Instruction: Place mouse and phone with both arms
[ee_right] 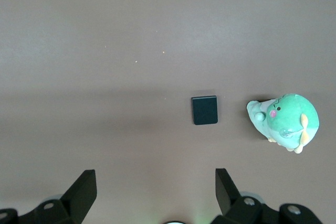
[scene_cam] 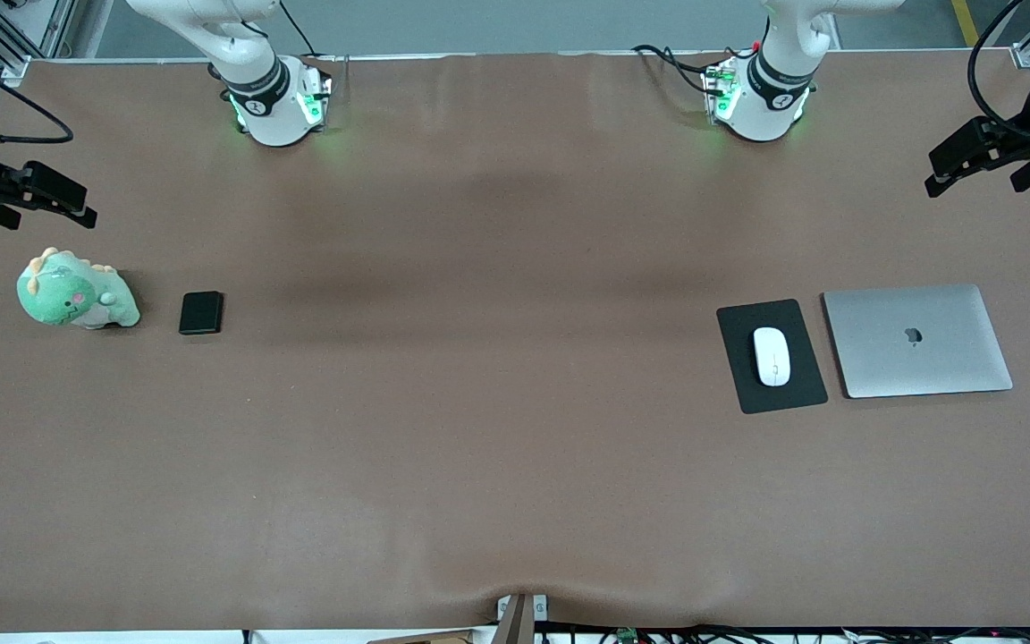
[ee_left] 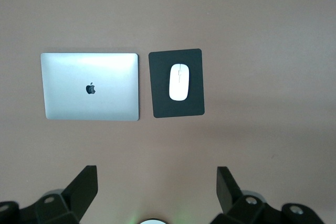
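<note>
Already we see the mouse resting on the black mouse pad just beside the closed laptop near the tabletop's edge at the left arm's end, and the phone lying just beside the green plush dinosaur near the edge at the right arm's end. We find the left gripper and right gripper both released and empty, raised over those ends. If we reach down again, we judge a finger could nudge the glossy mouse off its pad or knock the plush into the phone.
</note>
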